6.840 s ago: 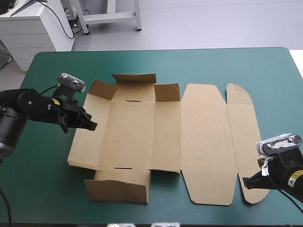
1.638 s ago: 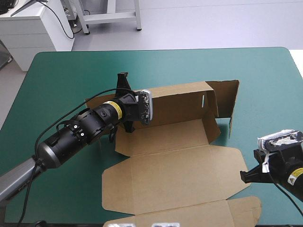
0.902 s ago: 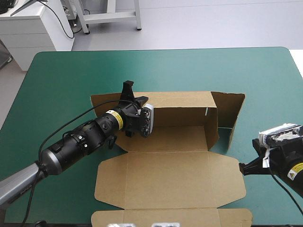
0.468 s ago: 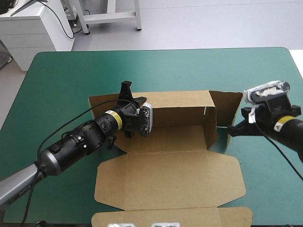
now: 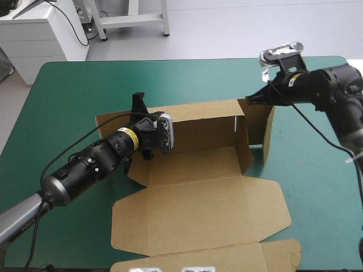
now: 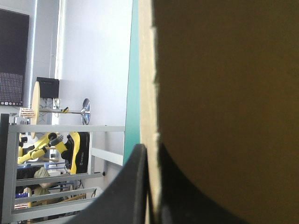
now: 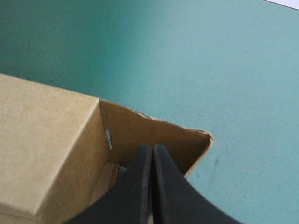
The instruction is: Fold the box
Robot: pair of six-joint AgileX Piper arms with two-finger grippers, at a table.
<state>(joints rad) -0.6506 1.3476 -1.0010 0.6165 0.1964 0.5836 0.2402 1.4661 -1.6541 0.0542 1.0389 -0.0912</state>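
Now R tool [image 7: 152,147], closed empty, has moved to box [image 5: 198,209] far corner; L tool [image 6: 150,149] clamps its wall

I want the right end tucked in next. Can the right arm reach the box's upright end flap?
Probably yes: the right tool, shut, hangs just over the flap, with nothing between them; the left tool grips the back wall, well clear.

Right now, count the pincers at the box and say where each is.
2. The left pincer is shut on the box at its far wall's left end; the right pincer, shut, points into the upright flap at the right end.
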